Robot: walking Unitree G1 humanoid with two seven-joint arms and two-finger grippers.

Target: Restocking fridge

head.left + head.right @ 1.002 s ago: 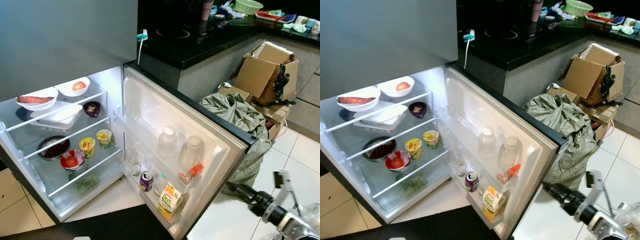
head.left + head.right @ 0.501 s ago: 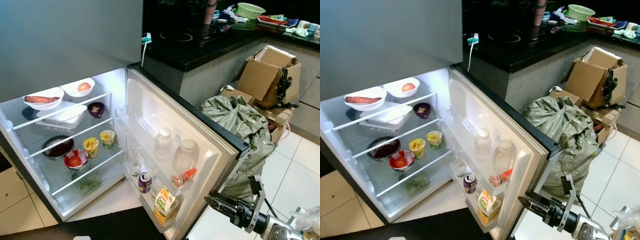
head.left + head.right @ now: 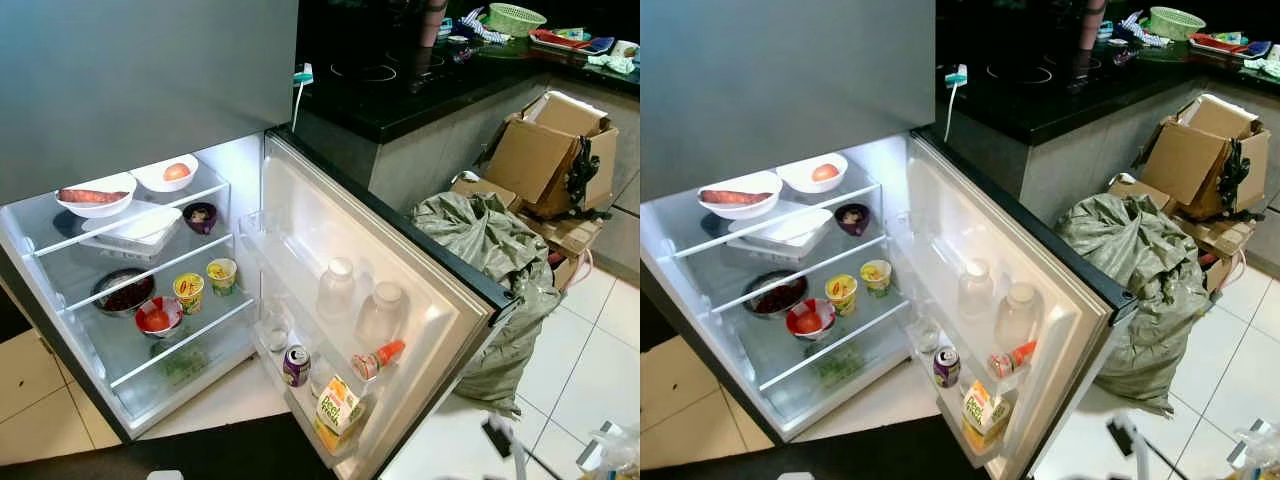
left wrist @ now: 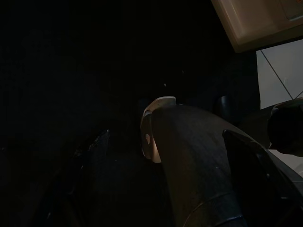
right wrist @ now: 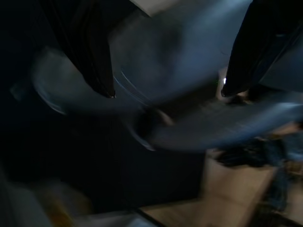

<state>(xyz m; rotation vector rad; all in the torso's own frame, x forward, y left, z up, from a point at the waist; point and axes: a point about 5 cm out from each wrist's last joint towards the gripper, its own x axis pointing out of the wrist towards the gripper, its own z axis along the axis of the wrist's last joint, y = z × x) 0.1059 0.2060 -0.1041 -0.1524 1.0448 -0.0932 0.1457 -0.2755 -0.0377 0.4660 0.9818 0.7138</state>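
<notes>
The fridge stands open, its door swung towards me. The door's racks hold two clear bottles, a small orange-capped bottle, a drink can and a juice carton. The shelves carry a white bowl with a long reddish food, a bowl with an orange fruit, two yellow cups and a red bowl. My right gripper is low beside the door's outer edge, open with nothing between its fingers. The left wrist view is very dark.
A grey-green sack leans just behind the door's edge, with cardboard boxes beyond it. A black counter runs behind the fridge. White floor tiles lie to the right. A clear plastic bag sits at the lower right.
My right gripper has dropped from beside the door's lower edge, so that just its camera mount and cable show at the bottom. The camera has shifted slightly; the fridge contents are unmoved.
</notes>
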